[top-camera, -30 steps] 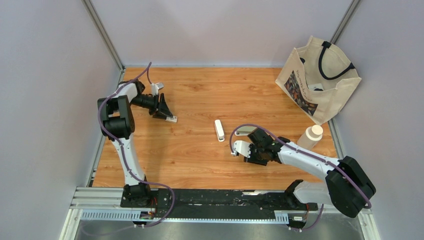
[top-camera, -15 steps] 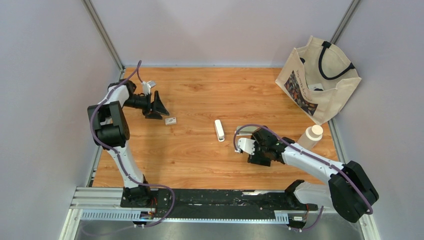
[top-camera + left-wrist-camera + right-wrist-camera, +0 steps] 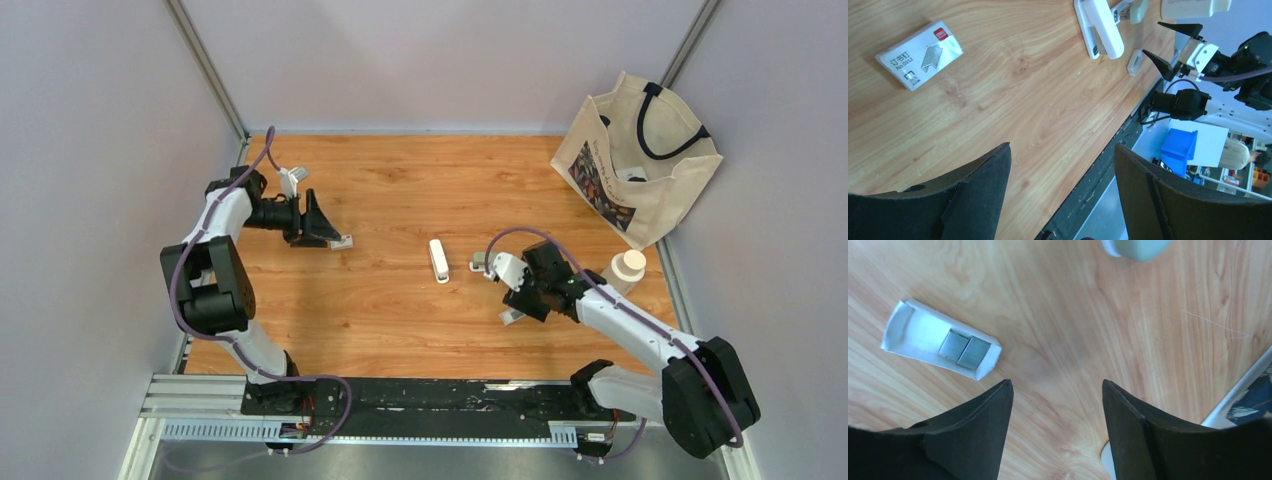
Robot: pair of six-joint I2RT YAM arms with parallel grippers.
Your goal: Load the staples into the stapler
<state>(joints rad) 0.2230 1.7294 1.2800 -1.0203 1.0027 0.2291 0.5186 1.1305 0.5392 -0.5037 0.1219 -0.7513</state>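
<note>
— What is different now?

— We no longer hold anything: our left end effector (image 3: pixel 1063 147) is spread near the box sleeve (image 3: pixel 919 53), and our right end effector (image 3: pixel 1055 385) is spread just beside the tray (image 3: pixel 908 330).

— So the staples (image 3: pixel 964 350) lie uncovered in the tray on the surface (image 3: pixel 400 180), near the stapler (image 3: pixel 438 261); we judge a strip can be picked next.

We find all 3 views bright and evenly lit, with soft light from overhead. In the top view the arms throw only faint, short shadows on the table (image 3: pixel 400 180). Both wrist views carry a pale sheen across the wood grain. The left gripper (image 3: pixel 1062 147) and right gripper (image 3: pixel 1057 382) loom dark and fairly crisp-edged, while in the right wrist view the staples (image 3: pixel 963 349) in their tray (image 3: pixel 903 325) and the stapler (image 3: pixel 1100 27) are blurred.
</note>
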